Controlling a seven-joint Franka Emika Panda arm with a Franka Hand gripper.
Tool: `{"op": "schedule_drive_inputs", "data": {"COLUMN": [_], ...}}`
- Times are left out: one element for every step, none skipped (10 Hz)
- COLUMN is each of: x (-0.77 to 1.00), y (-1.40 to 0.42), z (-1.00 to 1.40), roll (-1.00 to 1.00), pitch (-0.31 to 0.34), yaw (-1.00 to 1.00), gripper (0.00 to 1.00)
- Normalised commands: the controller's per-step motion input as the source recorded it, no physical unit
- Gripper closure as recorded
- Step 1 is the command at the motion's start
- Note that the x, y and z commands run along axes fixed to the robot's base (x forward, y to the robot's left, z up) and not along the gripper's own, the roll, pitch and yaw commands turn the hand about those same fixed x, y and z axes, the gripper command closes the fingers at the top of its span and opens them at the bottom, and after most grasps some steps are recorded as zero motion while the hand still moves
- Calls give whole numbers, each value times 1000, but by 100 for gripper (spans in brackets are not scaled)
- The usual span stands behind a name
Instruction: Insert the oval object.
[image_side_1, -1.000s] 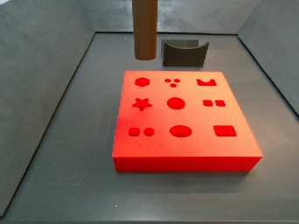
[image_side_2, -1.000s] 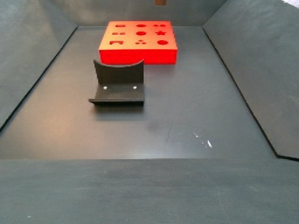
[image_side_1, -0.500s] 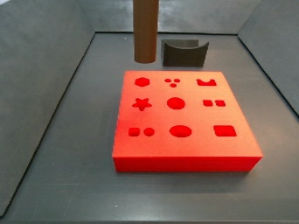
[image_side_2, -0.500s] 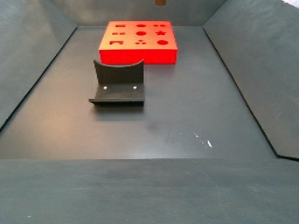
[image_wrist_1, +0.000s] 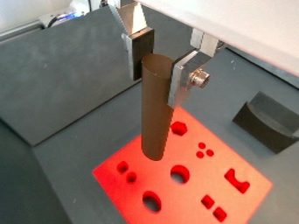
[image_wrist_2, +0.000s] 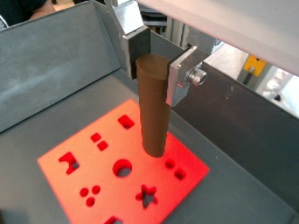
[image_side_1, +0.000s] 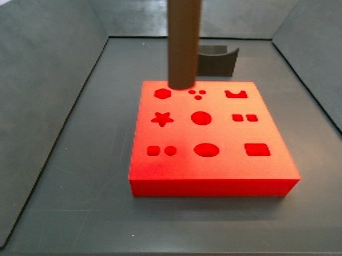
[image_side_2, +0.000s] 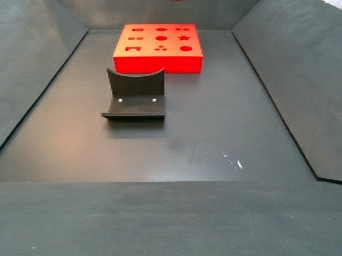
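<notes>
My gripper (image_wrist_1: 163, 68) is shut on the top of the oval object (image_wrist_1: 156, 109), a long dark brown peg that hangs upright; both wrist views show it (image_wrist_2: 152, 105). In a side view the peg (image_side_1: 183, 40) hangs over the back left part of the red block (image_side_1: 254, 175), its lower end between the hexagon hole and the three small round holes. The gripper itself is above that view's edge. The block's oval hole (image_side_1: 206, 150) lies in the front row, middle, and shows in a wrist view (image_wrist_1: 151, 203) too. The block also shows far off in a side view (image_side_2: 147, 64).
The dark fixture (image_side_1: 221, 60) stands just behind the red block, close to the peg; it also shows in a side view (image_side_2: 135, 95) and a wrist view (image_wrist_1: 271, 122). Grey walls enclose the floor on the left, right and back.
The peg has moved from behind the block's back left corner to over the block's back edge, a little to the right in the side view.
</notes>
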Motion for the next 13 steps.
{"op": "schedule_drive_inputs", "data": {"x": [820, 800, 640, 317, 43, 703, 809, 614, 291, 157, 20, 86, 160], "y": [-466, -466, -380, -180, -14, -191, -157, -74, -17, 0, 0, -69, -103], "z": [-57, -134, -183, -23, 0, -206, -266, -291, -266, -180, 0, -117, -186], "roll": [171, 116, 67, 33, 0, 40, 170, 256, 229, 199, 0, 154, 187], "pitch": [11, 11, 0, 13, 10, 53, 74, 100, 100, 131, 0, 36, 50], "yaw": [103, 40, 0, 0, 0, -94, -166, -317, -563, -629, 0, -277, -531], "gripper": [100, 100, 100, 100, 100, 100, 100, 100, 100, 100, 100, 100, 100]}}
